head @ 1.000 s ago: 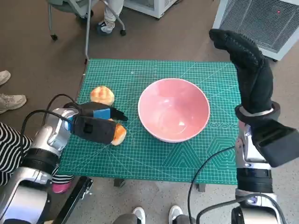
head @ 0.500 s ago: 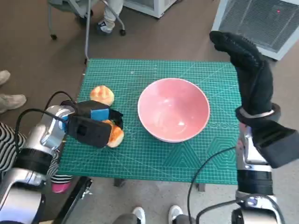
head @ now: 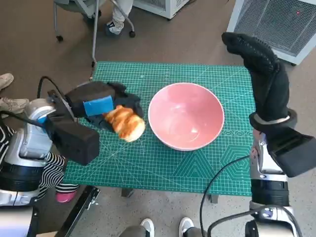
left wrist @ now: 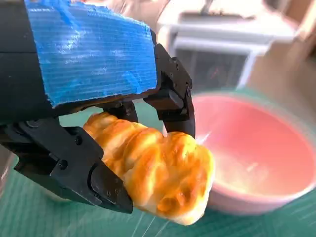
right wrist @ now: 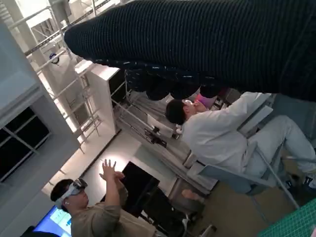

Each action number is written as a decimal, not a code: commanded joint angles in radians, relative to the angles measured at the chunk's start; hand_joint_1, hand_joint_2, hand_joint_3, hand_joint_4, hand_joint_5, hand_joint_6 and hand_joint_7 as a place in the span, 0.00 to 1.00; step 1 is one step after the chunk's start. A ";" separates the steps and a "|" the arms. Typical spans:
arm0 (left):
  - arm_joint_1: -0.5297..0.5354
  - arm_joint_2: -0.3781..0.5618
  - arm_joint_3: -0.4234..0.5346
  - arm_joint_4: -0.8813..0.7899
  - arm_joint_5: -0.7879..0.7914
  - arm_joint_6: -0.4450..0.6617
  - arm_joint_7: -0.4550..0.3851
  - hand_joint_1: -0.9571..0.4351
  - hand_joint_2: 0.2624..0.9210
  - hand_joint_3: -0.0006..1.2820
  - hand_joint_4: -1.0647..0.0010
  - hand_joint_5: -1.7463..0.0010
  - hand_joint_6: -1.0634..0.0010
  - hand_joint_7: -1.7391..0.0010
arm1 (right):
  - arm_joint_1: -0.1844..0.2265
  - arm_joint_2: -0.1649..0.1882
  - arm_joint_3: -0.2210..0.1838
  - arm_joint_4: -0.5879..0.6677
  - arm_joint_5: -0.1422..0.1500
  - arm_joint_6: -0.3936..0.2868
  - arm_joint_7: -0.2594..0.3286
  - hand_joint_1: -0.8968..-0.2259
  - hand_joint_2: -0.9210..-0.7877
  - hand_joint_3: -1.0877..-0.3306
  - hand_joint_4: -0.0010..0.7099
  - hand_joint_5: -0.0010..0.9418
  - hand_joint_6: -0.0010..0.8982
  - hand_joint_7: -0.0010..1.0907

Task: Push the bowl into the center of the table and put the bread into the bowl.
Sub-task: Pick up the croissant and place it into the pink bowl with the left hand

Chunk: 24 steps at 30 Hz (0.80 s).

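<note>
Left wrist view: the left hand (left wrist: 98, 128) grips the bread (left wrist: 158, 173) just beside the bowl (left wrist: 256, 163); soft, light, likely crushable. The right hand (head: 261, 69) is raised, holding nothing.

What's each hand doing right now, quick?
Left hand: holding the golden-brown glazed bread roll, lifted beside the pink bowl.
Right hand: open, holding nothing, raised upright.

Two bread rolls (head: 125, 123), one pink bowl (head: 186, 116), two people (right wrist: 222, 133)
</note>
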 commanded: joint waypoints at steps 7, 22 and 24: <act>-0.151 -0.102 -0.013 -0.040 0.008 0.097 0.023 0.69 0.96 0.04 0.29 0.31 0.31 0.46 | 0.031 0.003 -0.001 -0.006 0.005 0.016 0.000 0.08 0.00 0.43 0.27 0.01 0.00 0.56; -0.360 -0.314 -0.153 0.476 0.113 -0.067 0.166 0.69 0.98 0.04 0.27 0.39 0.39 0.33 | 0.059 -0.004 -0.013 -0.028 0.019 0.017 0.002 0.10 0.00 0.44 0.27 0.01 0.00 0.56; -0.379 -0.336 -0.167 0.540 0.128 -0.092 0.185 0.69 0.98 0.04 0.27 0.39 0.40 0.33 | 0.064 -0.005 -0.015 -0.032 0.019 0.017 0.001 0.09 0.00 0.44 0.27 0.01 0.00 0.56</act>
